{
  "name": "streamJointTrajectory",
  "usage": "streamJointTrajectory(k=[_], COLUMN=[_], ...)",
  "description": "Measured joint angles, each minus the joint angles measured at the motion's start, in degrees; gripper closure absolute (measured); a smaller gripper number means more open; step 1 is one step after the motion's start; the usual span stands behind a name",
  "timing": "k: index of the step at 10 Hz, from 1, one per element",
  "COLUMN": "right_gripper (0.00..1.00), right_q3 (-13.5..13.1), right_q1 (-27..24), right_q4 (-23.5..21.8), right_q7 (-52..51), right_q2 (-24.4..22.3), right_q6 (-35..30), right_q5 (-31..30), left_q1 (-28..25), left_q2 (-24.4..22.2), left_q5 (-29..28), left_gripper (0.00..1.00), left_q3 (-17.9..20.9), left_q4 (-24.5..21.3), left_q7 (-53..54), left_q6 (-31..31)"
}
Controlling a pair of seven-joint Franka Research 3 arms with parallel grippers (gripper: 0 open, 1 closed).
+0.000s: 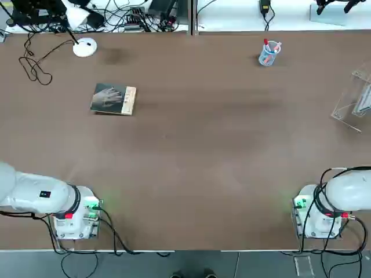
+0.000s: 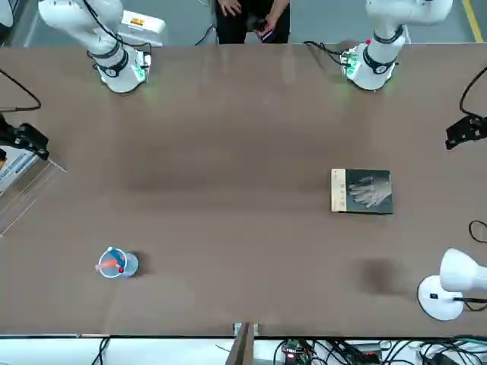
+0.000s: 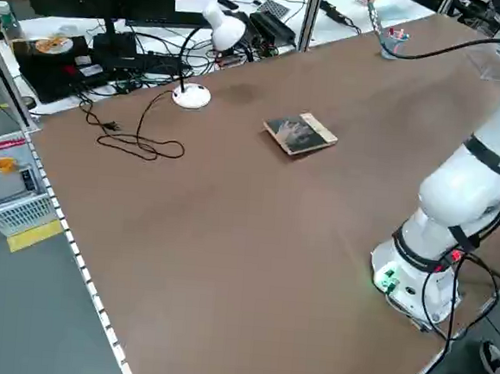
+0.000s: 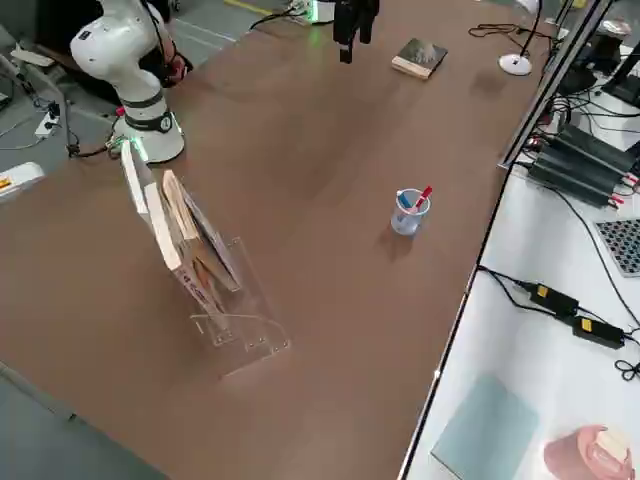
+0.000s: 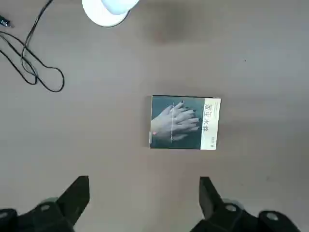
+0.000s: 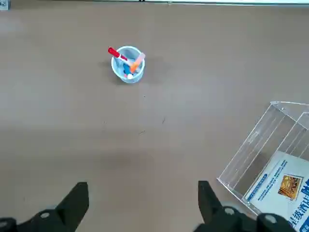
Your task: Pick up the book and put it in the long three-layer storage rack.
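The book (image 1: 113, 99) lies flat on the brown table's far left part, dark cover up, tan strip on its right side. High above it hangs my left gripper (image 5: 143, 200), open and empty, with the book (image 5: 185, 122) straight beneath and ahead of its fingers. The long three-layer storage rack (image 1: 355, 99) stands at the table's right edge, clear acrylic with a few printed booklets in it (image 4: 190, 250). My right gripper (image 6: 142, 203) hovers open near the rack (image 6: 263, 159), touching nothing.
A clear cup of pens (image 1: 269, 52) stands at the far right of the middle. A white desk lamp (image 1: 84, 47) and its looped black cable (image 1: 33, 68) sit far left, beyond the book. A person (image 2: 252, 18) stands behind the arm bases.
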State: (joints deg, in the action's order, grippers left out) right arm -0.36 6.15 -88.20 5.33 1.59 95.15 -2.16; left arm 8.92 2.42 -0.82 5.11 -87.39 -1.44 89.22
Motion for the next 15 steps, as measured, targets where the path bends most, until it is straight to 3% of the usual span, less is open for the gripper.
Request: streamJointTrajectory(k=[10,15], right_gripper=[0.0,0.0], right_q3=[0.0,0.1], right_q1=[0.0,0.0], right_q4=[-0.1,-0.1], right_q7=[0.0,0.0], right_q2=[0.0,0.0], right_q6=[0.6,0.6], right_q5=[0.0,0.0], left_q1=[-0.2,-4.9], left_q2=[0.2,3.7], left_q5=[2.1,6.8], left_gripper=[0.0,0.0], left_q3=[0.0,0.2], left_q4=[0.2,0.1], left_q7=[0.3,10.9], left_q6=[0.0,2.8])
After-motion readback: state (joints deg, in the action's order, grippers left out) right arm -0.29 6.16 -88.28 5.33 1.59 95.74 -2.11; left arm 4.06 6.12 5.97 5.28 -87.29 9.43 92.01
